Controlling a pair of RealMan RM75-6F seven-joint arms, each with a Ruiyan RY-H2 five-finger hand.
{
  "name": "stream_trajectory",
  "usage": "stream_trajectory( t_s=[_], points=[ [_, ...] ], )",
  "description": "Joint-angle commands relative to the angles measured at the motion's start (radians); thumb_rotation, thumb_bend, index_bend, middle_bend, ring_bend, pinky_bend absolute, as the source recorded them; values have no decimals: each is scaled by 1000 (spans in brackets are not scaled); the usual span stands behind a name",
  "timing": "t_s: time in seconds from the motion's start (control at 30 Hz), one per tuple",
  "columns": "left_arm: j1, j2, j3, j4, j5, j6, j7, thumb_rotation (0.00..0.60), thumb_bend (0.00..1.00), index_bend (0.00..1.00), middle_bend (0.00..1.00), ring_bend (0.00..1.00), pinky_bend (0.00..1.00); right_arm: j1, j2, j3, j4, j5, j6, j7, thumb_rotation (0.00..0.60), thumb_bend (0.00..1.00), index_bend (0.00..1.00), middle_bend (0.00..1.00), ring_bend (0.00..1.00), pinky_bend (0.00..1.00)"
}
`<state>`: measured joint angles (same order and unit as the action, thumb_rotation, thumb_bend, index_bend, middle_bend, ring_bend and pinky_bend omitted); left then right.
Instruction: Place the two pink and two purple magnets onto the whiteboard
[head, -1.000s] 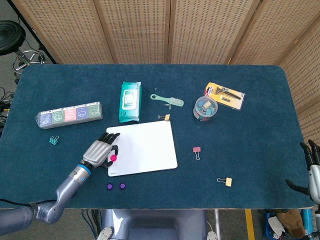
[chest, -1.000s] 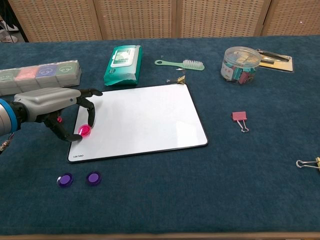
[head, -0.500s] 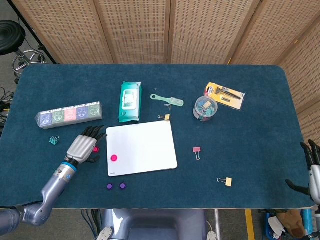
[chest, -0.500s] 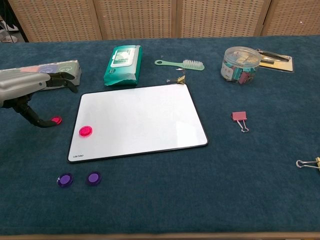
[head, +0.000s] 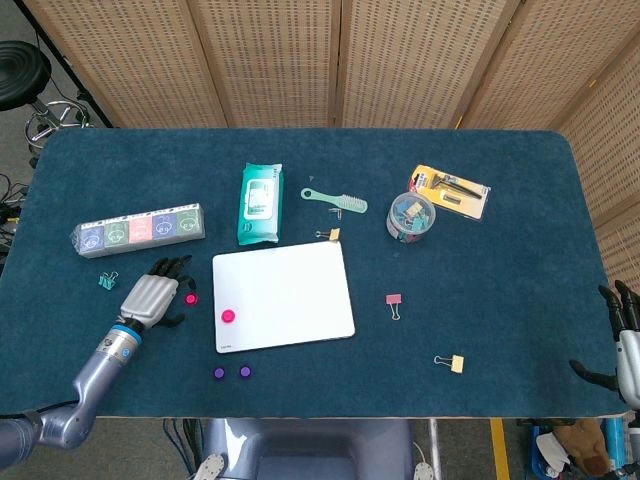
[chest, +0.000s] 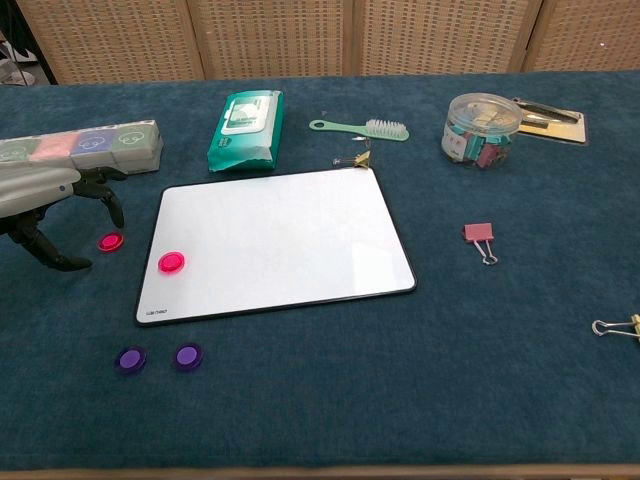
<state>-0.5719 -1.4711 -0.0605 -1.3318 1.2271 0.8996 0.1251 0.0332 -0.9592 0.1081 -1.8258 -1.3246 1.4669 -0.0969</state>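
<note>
Nearby, wipes pack (head: 259, 203), comb (head: 335, 200), clips jar (head: 410, 216)

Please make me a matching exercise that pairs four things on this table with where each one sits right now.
Things:
1. pink magnet
2. two purple magnets
3. second pink magnet
4. pink binder clip

Places:
A. on the cloth, right of the whiteboard
B. on the whiteboard, near its left edge
C. on the cloth, in front of the whiteboard's near left corner
D. on the cloth, between the left hand and the whiteboard

Pairs: 1-B, 2-C, 3-D, 4-A
</note>
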Motion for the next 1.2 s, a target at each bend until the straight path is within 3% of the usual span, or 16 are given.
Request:
stream_trajectory(
  t_s=[0.03, 0.37, 1.2],
  points=[
    [-2, -8, -3, 6, -4, 1, 6, 600, 265, 399, 0, 0, 0, 0, 1, 1, 1, 1, 0, 3, 600, 0, 0, 0, 0, 0],
    [0, -22, -13, 18, -23, 1, 9, 600, 352, 399, 0, 0, 0, 0, 4, 0, 1, 2, -3, 10, 600, 0, 0, 0, 0, 0],
    [-3, -54, -18, 38, -39, 3, 39, 600, 359, 432, 0, 0, 0, 0, 5, -2, -2, 3, -4, 5, 600, 0, 0, 0, 0, 0]
  ],
)
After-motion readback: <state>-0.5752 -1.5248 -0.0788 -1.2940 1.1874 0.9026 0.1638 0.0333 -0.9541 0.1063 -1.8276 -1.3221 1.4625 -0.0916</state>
